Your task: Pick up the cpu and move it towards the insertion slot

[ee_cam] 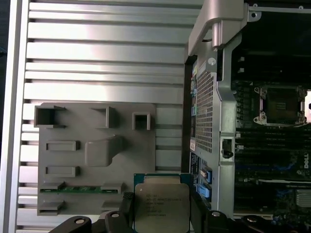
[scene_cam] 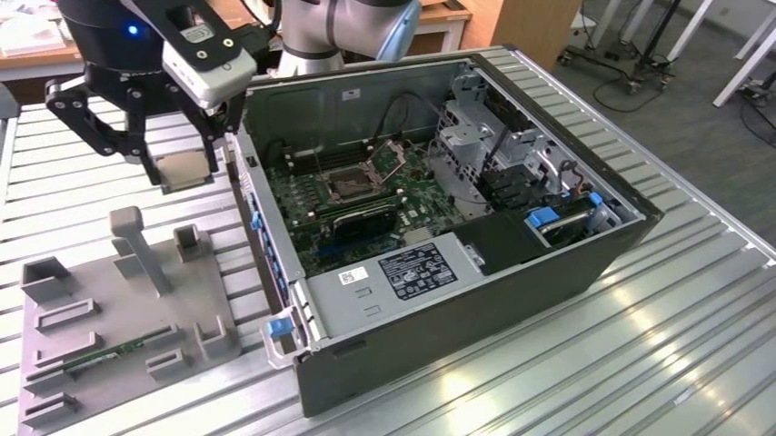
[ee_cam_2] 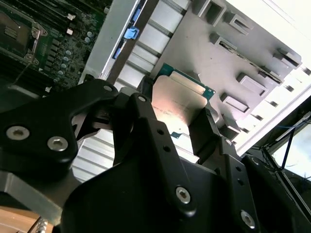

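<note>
My gripper [scene_cam: 184, 174] is shut on the cpu [scene_cam: 184, 168], a pale square chip that I hold in the air just outside the open computer case, on the exterior view's left. In both wrist views the cpu [ee_cam: 161, 206] [ee_cam_2: 179, 104] sits clamped between the black fingers [ee_cam: 197, 213] [ee_cam_2: 206, 131]. The insertion slot [scene_cam: 349, 184], a square socket with a dark centre and a silver frame, lies on the green board inside the case, past the case wall from the chip. That same slot [ee_cam: 281, 104] [ee_cam_2: 12, 31] appears in both wrist views.
The case's side wall [scene_cam: 249, 195] stands between the gripper and the board. A grey fixture plate [scene_cam: 122, 304] with upright posts and a green memory stick [scene_cam: 109, 350] lies on the slatted metal table [scene_cam: 546, 363] below the gripper. A drive cage [scene_cam: 479, 145] and cables crowd the case's far side.
</note>
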`<state>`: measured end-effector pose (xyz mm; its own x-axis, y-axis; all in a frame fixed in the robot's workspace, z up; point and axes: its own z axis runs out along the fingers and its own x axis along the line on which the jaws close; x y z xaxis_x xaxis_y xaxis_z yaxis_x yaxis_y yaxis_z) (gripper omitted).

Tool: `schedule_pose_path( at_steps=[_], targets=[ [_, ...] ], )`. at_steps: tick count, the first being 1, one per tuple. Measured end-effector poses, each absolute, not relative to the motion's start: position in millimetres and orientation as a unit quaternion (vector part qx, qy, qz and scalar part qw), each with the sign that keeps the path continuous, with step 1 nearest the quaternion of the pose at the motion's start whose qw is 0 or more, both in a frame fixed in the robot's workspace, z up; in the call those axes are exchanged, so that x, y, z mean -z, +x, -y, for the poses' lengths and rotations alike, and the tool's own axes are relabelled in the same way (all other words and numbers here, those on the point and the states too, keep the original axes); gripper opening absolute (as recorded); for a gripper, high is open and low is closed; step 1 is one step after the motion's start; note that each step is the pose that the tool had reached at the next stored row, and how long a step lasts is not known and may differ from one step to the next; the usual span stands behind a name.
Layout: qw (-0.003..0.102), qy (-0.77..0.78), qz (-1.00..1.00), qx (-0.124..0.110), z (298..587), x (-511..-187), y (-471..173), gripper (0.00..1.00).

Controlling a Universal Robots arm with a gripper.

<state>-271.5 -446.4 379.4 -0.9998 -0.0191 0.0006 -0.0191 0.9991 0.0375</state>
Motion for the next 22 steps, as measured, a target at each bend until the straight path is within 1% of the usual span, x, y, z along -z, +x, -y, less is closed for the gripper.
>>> schedule_pose_path(
  at_steps=[22],
  targets=[
    [0.0,0.01,1.0,0.019,446.4,-379.4,-224.9,0.55]
  ],
)
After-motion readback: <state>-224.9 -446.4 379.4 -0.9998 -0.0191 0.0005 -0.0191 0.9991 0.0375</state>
